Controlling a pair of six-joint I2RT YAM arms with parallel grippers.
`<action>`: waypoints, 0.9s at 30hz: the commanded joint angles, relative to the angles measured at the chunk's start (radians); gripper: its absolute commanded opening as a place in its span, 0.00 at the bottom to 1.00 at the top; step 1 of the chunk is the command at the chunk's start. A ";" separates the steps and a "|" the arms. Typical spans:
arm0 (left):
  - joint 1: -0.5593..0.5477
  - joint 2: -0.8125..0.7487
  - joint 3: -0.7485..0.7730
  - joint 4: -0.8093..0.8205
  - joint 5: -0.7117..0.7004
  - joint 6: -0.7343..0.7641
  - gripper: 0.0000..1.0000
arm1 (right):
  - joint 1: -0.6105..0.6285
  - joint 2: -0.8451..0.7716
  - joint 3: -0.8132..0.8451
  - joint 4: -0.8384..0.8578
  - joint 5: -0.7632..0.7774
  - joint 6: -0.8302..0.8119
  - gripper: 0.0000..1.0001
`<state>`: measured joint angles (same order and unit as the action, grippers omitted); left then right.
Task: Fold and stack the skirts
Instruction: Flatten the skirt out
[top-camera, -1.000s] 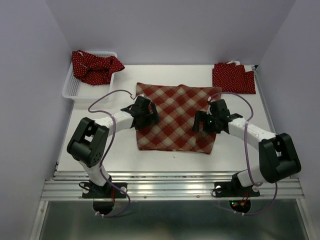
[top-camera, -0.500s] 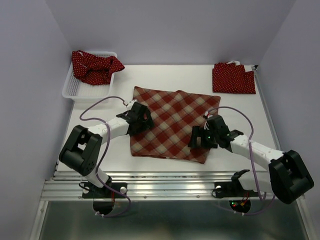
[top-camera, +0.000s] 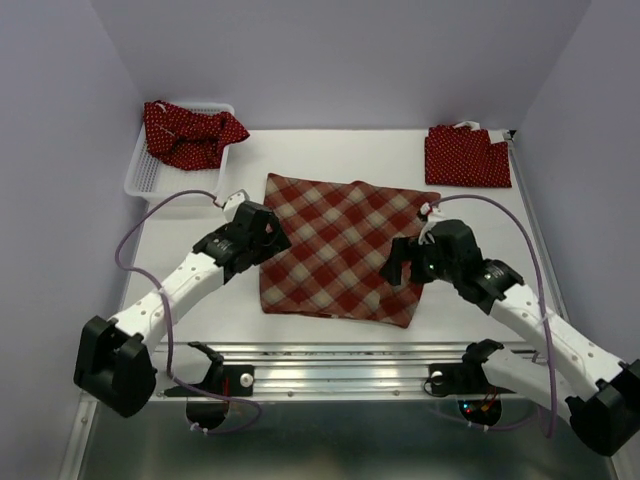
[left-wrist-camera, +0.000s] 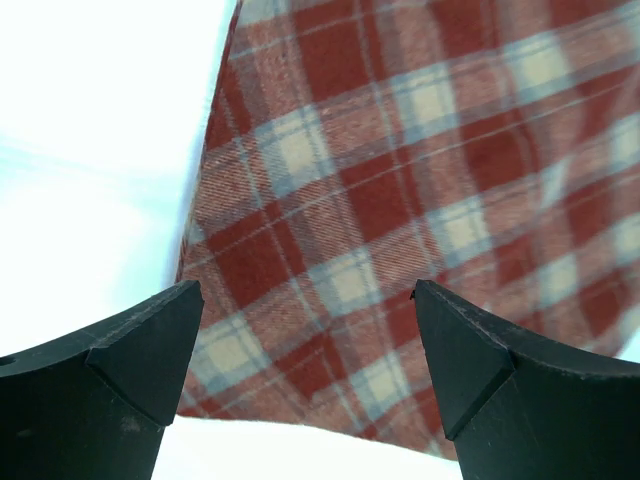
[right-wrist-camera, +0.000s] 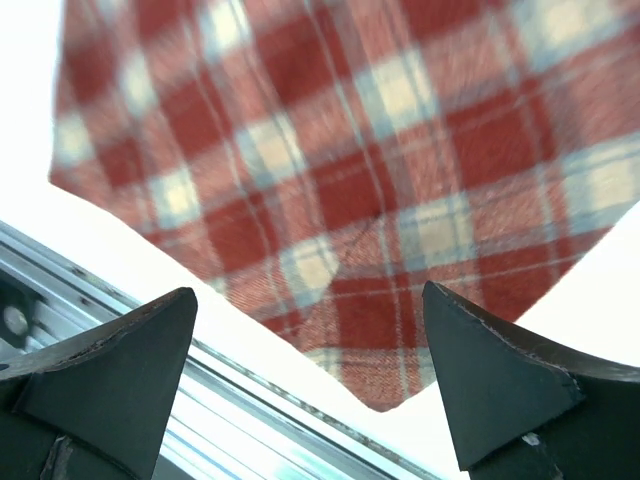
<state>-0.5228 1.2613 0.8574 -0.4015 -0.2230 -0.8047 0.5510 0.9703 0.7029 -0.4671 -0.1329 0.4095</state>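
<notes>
White tabletop (top-camera: 340, 150), bearing red-and-tan plaid cloth skirt (top-camera: 340, 245) laid flat, long axis running from spread, empty left gripper (top-camera: 270, 238) to spread, empty right gripper (top-camera: 400, 262), both equally near.

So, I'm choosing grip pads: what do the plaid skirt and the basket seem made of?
The plaid skirt looks like soft woven cloth, matte, maybe a brushed cotton: the wrist views show a slightly fuzzy weave, and it lies limp on the table. The basket looks like white moulded plastic, faintly glossy, with mesh walls.
</notes>
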 joint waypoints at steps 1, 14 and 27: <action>0.004 -0.143 -0.061 -0.107 -0.050 -0.076 0.99 | 0.004 -0.122 0.049 -0.105 0.195 0.082 1.00; -0.359 -0.251 -0.071 0.147 -0.029 -0.004 0.99 | -0.005 -0.124 0.042 -0.186 0.562 0.341 1.00; -0.845 0.495 0.508 0.228 -0.135 0.398 0.99 | -0.615 0.471 0.521 -0.061 0.126 0.023 1.00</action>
<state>-1.3201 1.6516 1.2320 -0.1989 -0.3397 -0.5705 0.0383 1.3373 1.0801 -0.5739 0.1608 0.5446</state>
